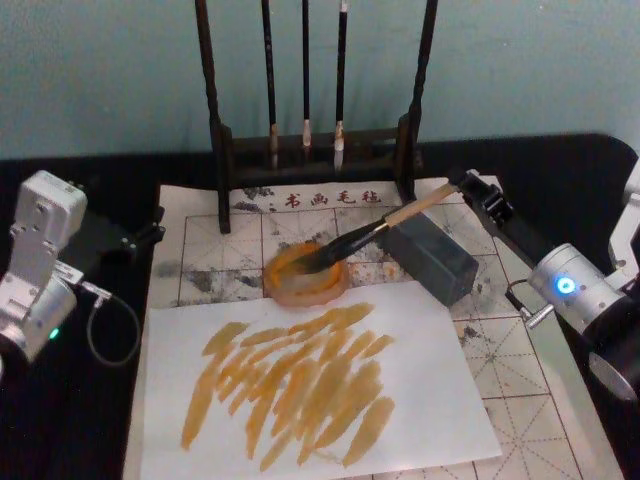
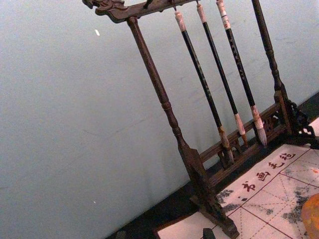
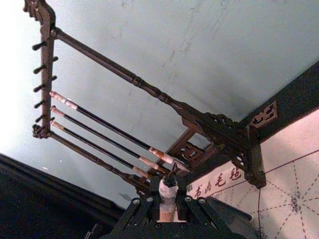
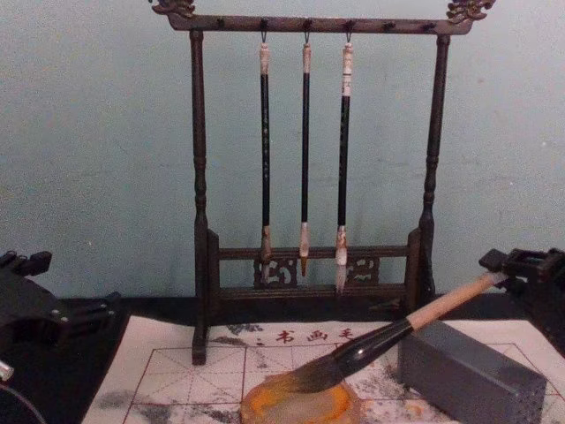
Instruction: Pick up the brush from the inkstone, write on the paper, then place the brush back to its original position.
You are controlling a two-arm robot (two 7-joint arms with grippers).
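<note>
At the far right of the gridded paper (image 1: 535, 400), the right tool (image 1: 468, 186) was clamped on the end of the thick brush (image 1: 370, 232). The brush's tuft lay in the orange inkstone (image 1: 290, 297) and its handle leaned on a grey block (image 1: 430, 258). Orange strokes covered the white sheet (image 1: 430, 400), but the writing was still to come (the right tool had only just closed). There was one thick brush, one inkstone and one block, and three thin brushes (image 1: 305, 70) hung on one rack (image 1: 215, 130). The left tool (image 1: 150, 235) sat parked at the left.
</note>
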